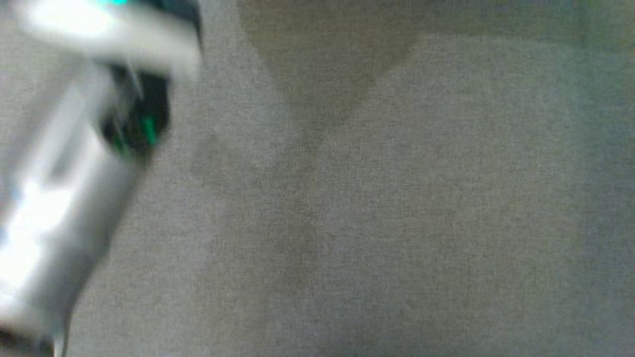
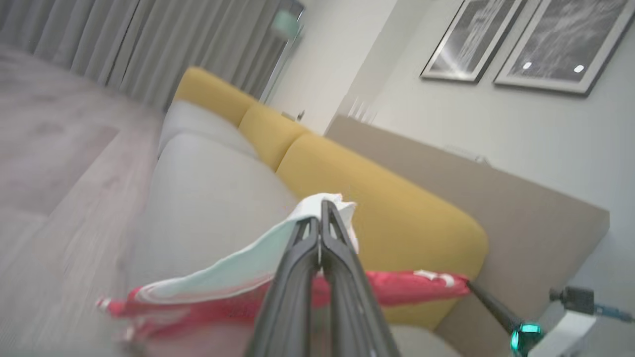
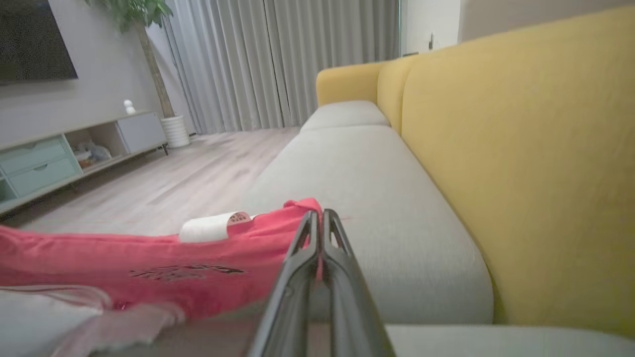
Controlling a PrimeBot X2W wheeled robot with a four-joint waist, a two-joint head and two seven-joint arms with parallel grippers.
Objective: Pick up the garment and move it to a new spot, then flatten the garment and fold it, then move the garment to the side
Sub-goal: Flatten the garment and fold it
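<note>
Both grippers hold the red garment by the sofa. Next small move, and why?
Likely lower both together onto the grey seat cushion, keeping tension: the left gripper and right gripper each pinch an edge of the garment, which hangs stretched between them.

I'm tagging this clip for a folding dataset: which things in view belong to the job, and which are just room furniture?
Job:
- red garment
- left gripper, shut on its pale part
- right gripper, shut on its red edge
- grey sofa seat, probably the work surface

Just there:
- yellow back cushions
- curtains
- framed pictures
- TV cabinet
- potted plant
</note>
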